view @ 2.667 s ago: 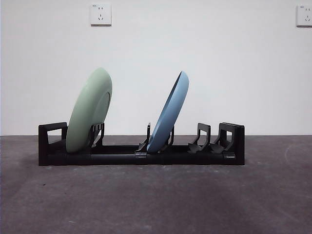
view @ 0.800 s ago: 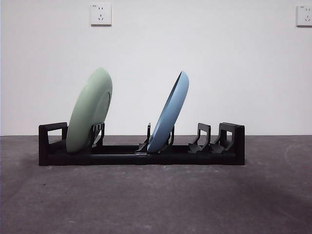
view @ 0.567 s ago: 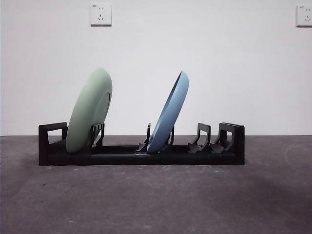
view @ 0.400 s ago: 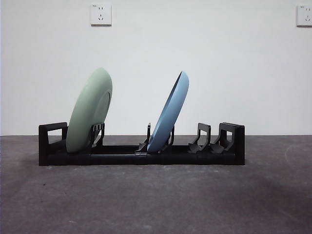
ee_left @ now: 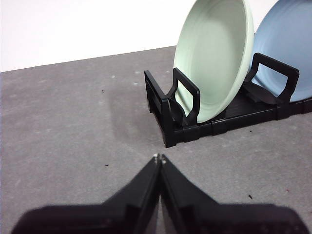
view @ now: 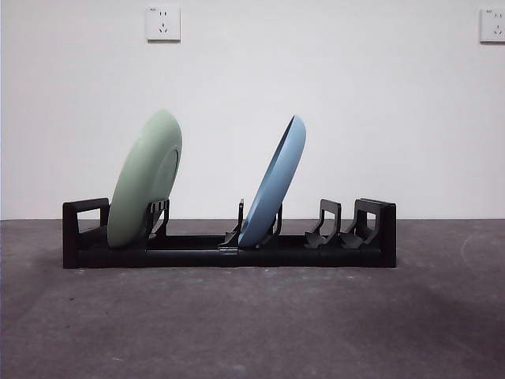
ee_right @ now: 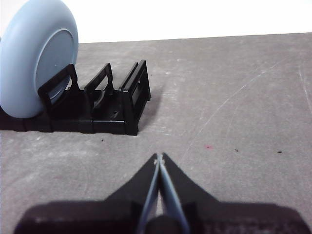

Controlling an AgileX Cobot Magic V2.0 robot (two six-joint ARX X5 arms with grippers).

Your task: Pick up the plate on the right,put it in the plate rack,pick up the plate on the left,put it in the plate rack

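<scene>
The black plate rack [view: 229, 254] stands across the middle of the table. A pale green plate [view: 144, 179] leans upright in its left slots and a light blue plate [view: 274, 183] leans in its middle slots. Neither arm shows in the front view. My left gripper [ee_left: 159, 157] is shut and empty, hovering over bare table short of the rack's [ee_left: 170, 131] left end, facing the green plate [ee_left: 214, 58]; the blue plate [ee_left: 287, 44] stands behind it. My right gripper [ee_right: 159, 157] is shut and empty, off the rack's [ee_right: 131, 102] right end, with the blue plate [ee_right: 34, 58] beyond.
Two free pairs of dividers [view: 330, 225] stand at the rack's right end. The dark grey table [view: 252, 324] spreads around the rack. A white wall with two sockets [view: 162, 23] closes the back.
</scene>
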